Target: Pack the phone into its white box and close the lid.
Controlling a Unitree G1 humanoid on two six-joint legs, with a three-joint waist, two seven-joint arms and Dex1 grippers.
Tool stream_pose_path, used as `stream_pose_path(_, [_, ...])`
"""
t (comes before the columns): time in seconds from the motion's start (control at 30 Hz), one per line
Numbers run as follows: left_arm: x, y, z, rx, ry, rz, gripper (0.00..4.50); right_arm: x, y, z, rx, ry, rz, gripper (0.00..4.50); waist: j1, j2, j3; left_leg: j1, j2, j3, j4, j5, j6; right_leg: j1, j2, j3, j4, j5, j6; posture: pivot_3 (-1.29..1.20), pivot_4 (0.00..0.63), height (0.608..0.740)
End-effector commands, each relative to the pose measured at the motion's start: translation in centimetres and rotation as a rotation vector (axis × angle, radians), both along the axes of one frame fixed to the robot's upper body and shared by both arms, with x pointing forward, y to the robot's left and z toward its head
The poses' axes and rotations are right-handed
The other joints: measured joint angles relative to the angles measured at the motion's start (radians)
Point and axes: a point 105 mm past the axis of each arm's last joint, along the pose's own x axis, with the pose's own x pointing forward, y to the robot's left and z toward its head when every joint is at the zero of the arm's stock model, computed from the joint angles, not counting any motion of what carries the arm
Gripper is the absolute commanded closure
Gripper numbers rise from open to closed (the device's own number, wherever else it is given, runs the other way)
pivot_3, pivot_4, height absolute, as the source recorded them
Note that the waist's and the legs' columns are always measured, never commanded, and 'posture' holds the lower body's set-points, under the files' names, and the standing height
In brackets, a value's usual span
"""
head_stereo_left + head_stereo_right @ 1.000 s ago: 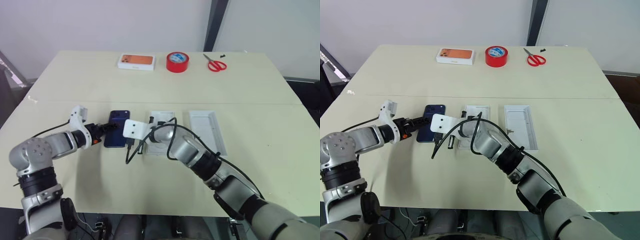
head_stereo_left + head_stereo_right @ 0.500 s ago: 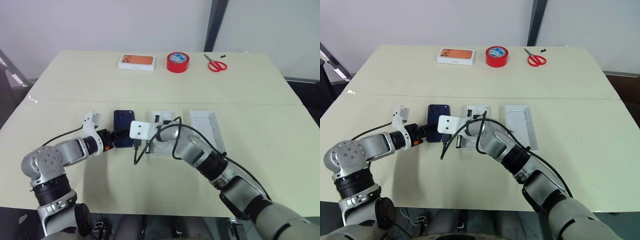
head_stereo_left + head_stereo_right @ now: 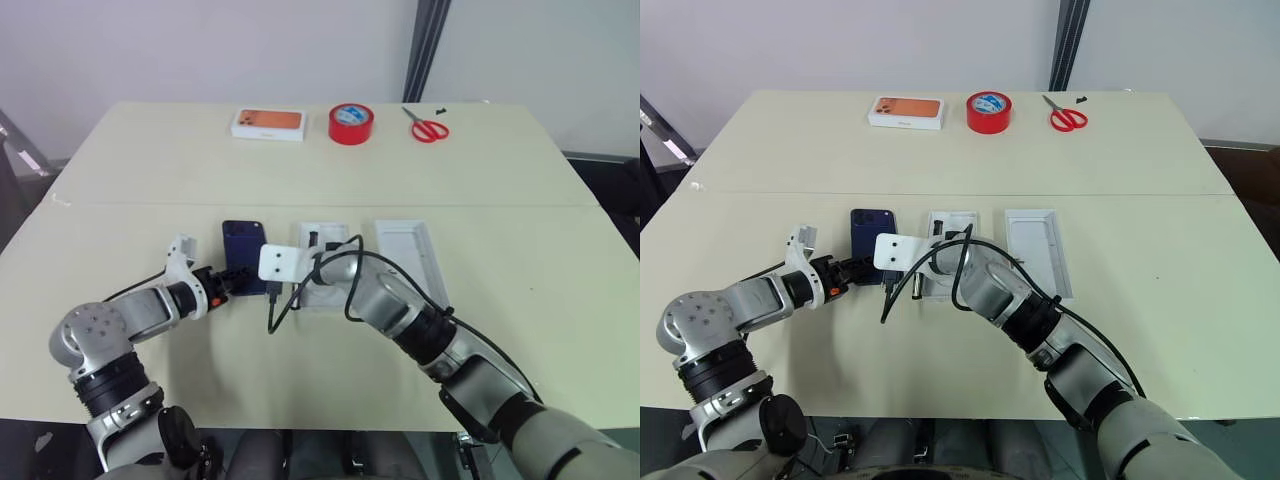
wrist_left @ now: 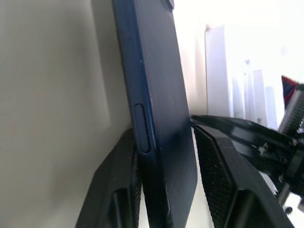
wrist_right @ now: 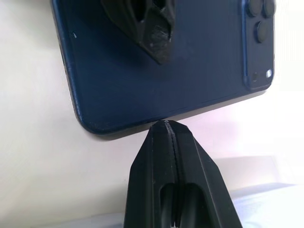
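The dark blue phone [image 3: 244, 248] lies back up on the table, its lens cluster at the far corner. My left gripper [image 4: 166, 137] is at the phone's near end with a finger on each side of the slab, closing on it. My right gripper [image 5: 167, 128] is shut and empty, its tip against the phone's long edge on the box side. The white box [image 3: 322, 240] sits just right of the phone, partly behind my right wrist. The lid [image 3: 410, 255] lies open side up, right of the box.
A white box with an orange picture [image 3: 268, 122], a red tape roll [image 3: 351, 123] and red scissors [image 3: 428, 129] line the table's far edge. A black cable [image 3: 285, 305] loops from my right wrist over the table in front of the box.
My left gripper's fingers are coming together around the phone's near end, and its forearm has swung in closer. The right gripper has stayed shut at the phone's edge.
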Motion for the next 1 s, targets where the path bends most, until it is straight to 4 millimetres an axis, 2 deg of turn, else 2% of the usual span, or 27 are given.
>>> stream_pose_path(0.03, [0.0, 0.5, 0.7, -0.036, -0.027, 0.031, 2.82, -0.4, 0.5, 2.1, 0.05, -0.048, 0.03, 4.5, 0.0, 0.0, 0.0, 0.0, 0.0, 0.0, 0.0, 0.0, 0.0, 0.0, 0.0, 0.0, 0.0, 0.0, 0.0, 0.0, 0.15, 0.74])
stream_pose_path(0.1, [-0.1, 0.7, 0.8, -0.063, -0.034, 0.047, 2.82, -0.5, 0.5, 2.6, 0.059, -0.052, 0.032, 4.5, 0.0, 0.0, 0.0, 0.0, 0.0, 0.0, 0.0, 0.0, 0.0, 0.0, 0.0, 0.0, 0.0, 0.0, 0.0, 0.0, 0.15, 0.74])
stream_pose_path(0.2, [-0.1, 0.9, 0.9, -0.093, -0.038, 0.077, 3.7, -0.7, 0.4, 3.5, 0.091, -0.049, 0.035, 4.5, 0.002, 0.0, 0.0, 0.0, 0.0, 0.0, 0.0, 0.0, 0.0, 0.0, 0.0, 0.0, 0.0, 0.0, 0.0, 0.0, 0.15, 0.74])
stream_pose_path(0.23, [-0.1, 1.0, 0.9, -0.1, -0.04, 0.082, 4.2, -0.8, 0.4, 3.7, 0.1, -0.048, 0.036, 4.5, 0.003, -0.001, 0.0, 0.0, 0.0, 0.0, 0.0, 0.0, 0.0, 0.0, 0.0, 0.0, 0.0, 0.0, 0.0, 0.0, 0.15, 0.74])
stream_pose_path(0.27, [-0.1, 1.0, 1.0, -0.106, -0.043, 0.085, 4.47, -0.9, 0.3, 4.0, 0.113, -0.044, 0.037, 4.5, 0.003, -0.002, -0.001, 0.0, 0.0, 0.0, 0.0, 0.0, 0.0, 0.0, 0.0, 0.0, 0.0, 0.0, 0.0, 0.0, 0.15, 0.74])
stream_pose_path(0.4, [-0.1, 1.1, 2.4, -0.167, -0.111, 0.094, 4.47, -2.1, -0.5, 5.9, 0.191, -0.005, 0.077, 4.5, 0.002, -0.002, 0.0, 0.0, 0.0, 0.0, 0.0, 0.0, 0.0, 0.0, 0.0, 0.0, 0.0, 0.0, 0.0, 0.0, 0.15, 0.74])
stream_pose_path(0.5, [-0.1, 0.7, 4.2, -0.218, -0.191, 0.085, 4.47, -3.7, -2.0, 7.4, 0.257, 0.027, 0.167, 4.5, 0.005, -0.003, 0.0, -0.001, 0.0, 0.0, 0.0, -0.001, 0.001, 0.0, 0.0, 0.0, 0.0, 0.0, 0.0, 0.0, 0.15, 0.74])
stream_pose_path(0.6, [-0.1, -1.7, 5.0, -0.245, -0.222, 0.026, 4.47, -5.6, -4.3, 8.6, 0.307, 0.071, 0.276, 4.5, 0.014, -0.004, 0.001, -0.001, 0.0, 0.0, 0.0, -0.002, 0.004, 0.0, -0.001, 0.0, -0.001, 0.0, 0.0, 0.0, 0.15, 0.74])
stream_pose_path(0.67, [-0.4, -3.8, 5.3, -0.248, -0.228, -0.031, 4.47, -6.1, -5.9, 9.2, 0.344, 0.126, 0.286, 4.5, 0.013, -0.005, 0.001, -0.001, 0.0, -0.001, 0.0, -0.003, 0.006, 0.003, -0.001, -0.001, -0.005, 0.0, 0.0, 0.0, 0.15, 0.74])
stream_pose_path(0.77, [-0.7, -7.4, 4.9, -0.246, -0.193, -0.112, 4.47, -4.6, -9.1, 8.8, 0.354, 0.161, 0.178, 4.5, 0.012, -0.005, 0.001, -0.001, 0.0, -0.001, 0.0, -0.004, 0.006, 0.004, -0.001, -0.001, -0.007, 0.0, 0.0, 0.0, 0.15, 0.74])
stream_pose_path(0.9, [-1.2, -9.8, 3.8, -0.223, -0.131, -0.167, 4.47, -3.5, -11.5, 7.7, 0.326, 0.163, 0.084, 4.5, 0.002, -0.005, 0.001, 0.0, 0.001, 0.0, 0.0, -0.004, 0.006, 0.004, 0.001, 0.0, -0.007, 0.0, 0.0, 0.0, 0.15, 0.74])
stream_pose_path(1.0, [-1.1, -10.8, 3.1, -0.207, -0.092, -0.175, 4.47, -3.4, -12.1, 7.0, 0.31, 0.155, 0.057, 4.5, 0.003, -0.005, 0.001, 0.0, 0.002, 0.0, 0.0, -0.004, 0.006, 0.003, 0.003, 0.001, -0.005, 0.0, 0.0, 0.0, 0.15, 0.74])
